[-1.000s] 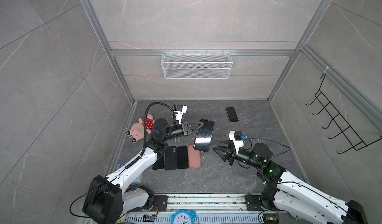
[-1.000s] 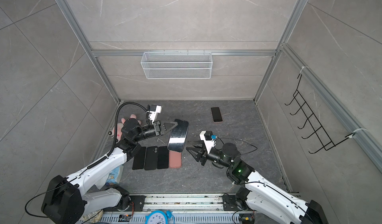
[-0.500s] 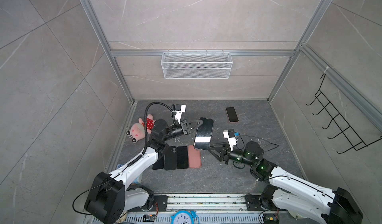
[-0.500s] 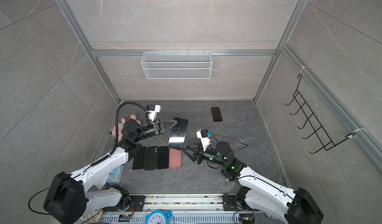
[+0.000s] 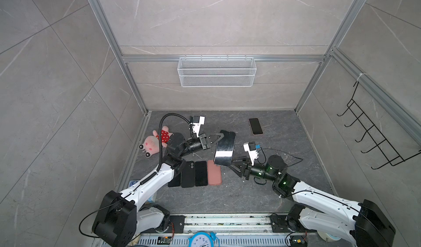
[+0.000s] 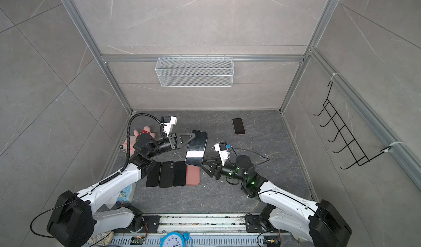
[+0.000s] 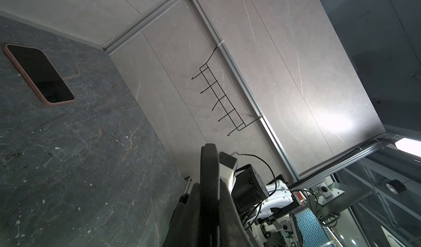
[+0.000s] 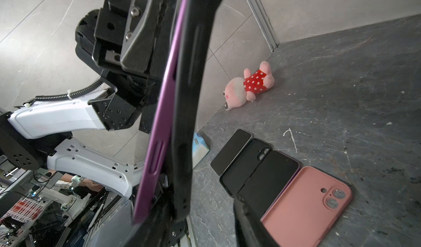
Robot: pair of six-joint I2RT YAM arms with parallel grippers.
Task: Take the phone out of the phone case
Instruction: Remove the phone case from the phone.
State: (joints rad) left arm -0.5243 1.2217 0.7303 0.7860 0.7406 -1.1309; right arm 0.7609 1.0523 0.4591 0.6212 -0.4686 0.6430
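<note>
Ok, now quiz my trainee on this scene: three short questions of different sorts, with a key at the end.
1. True or false: the left end effector is shut on the cased phone and holds it clear of the table.
2. Where does the plush toy lie? A) in the wire basket B) on the table C) on the hook rack
3. How many pieces make up the row of phone-sized items lying side by side on the table?

Key: 1 true; 2 B; 3 four.
</note>
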